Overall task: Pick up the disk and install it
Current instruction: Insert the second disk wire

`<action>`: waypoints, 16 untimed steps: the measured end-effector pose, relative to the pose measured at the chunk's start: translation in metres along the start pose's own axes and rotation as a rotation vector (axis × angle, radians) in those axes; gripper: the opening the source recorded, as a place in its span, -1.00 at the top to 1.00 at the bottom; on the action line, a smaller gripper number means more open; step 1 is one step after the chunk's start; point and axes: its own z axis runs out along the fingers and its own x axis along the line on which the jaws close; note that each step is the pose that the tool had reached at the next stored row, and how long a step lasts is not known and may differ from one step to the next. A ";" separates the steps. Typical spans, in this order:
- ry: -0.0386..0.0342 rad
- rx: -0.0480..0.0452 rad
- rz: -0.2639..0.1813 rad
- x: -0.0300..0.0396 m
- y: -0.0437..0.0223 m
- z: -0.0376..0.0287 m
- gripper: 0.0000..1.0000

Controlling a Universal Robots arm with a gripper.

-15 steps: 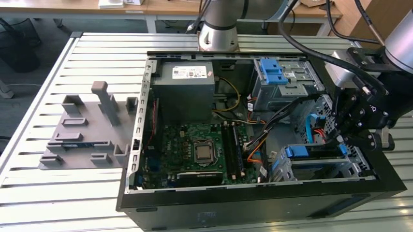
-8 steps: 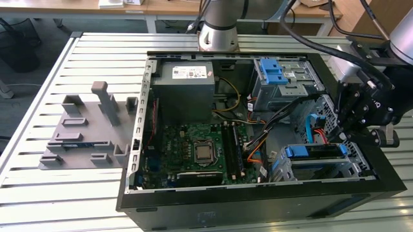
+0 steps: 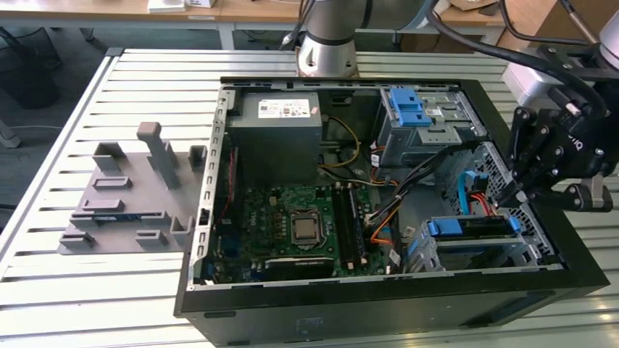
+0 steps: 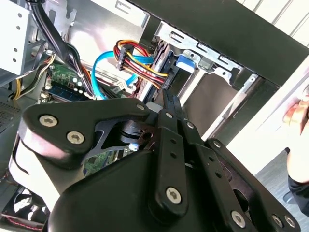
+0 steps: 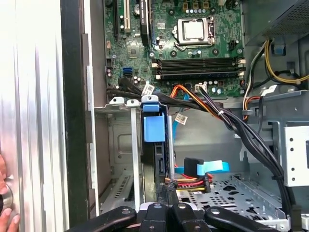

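The disk [image 3: 471, 228] sits in the lower drive bay at the front corner of the open computer case, on the exterior view's right, with its blue carrier [image 5: 154, 126] facing up. It stands edge-on in the first wrist view. My gripper [image 3: 518, 194] hangs just above the bay's back end, over the case's side wall. Its black fingers [image 4: 170, 104] are pressed together with nothing between them, so it is shut. In the first wrist view the fingertips [image 5: 167, 192] point at the disk's rear edge, close to the red-yellow power plug [image 5: 190, 182] and the blue data cable [image 5: 205, 167].
The case [image 3: 387, 304] lies open on a slatted table. Inside are the motherboard [image 3: 300, 225], a grey power supply box [image 3: 280, 130], an upper drive cage with a blue latch [image 3: 411, 109] and loose cable bundles. A grey fixture [image 3: 130, 196] lies beside the case. A person's hand [image 4: 297, 113] is near the case's outer wall.
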 end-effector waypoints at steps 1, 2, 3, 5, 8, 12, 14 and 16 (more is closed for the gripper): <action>0.0001 0.0000 0.000 0.0000 0.0001 -0.0015 0.79; 0.0002 0.0000 0.000 0.0000 0.0001 -0.0024 0.79; -0.0002 0.0000 0.000 0.0000 0.0001 -0.0024 0.79; -0.0002 0.0000 0.000 0.0000 0.0011 -0.0024 0.79; -0.0001 0.0000 0.000 0.0003 0.0056 -0.0023 0.79; 0.0001 0.0000 0.000 0.0008 0.0120 -0.0022 0.79; 0.0005 0.0000 0.000 0.0010 0.0140 -0.0034 0.79; 0.0001 0.0000 0.000 0.0010 0.0150 -0.0060 0.79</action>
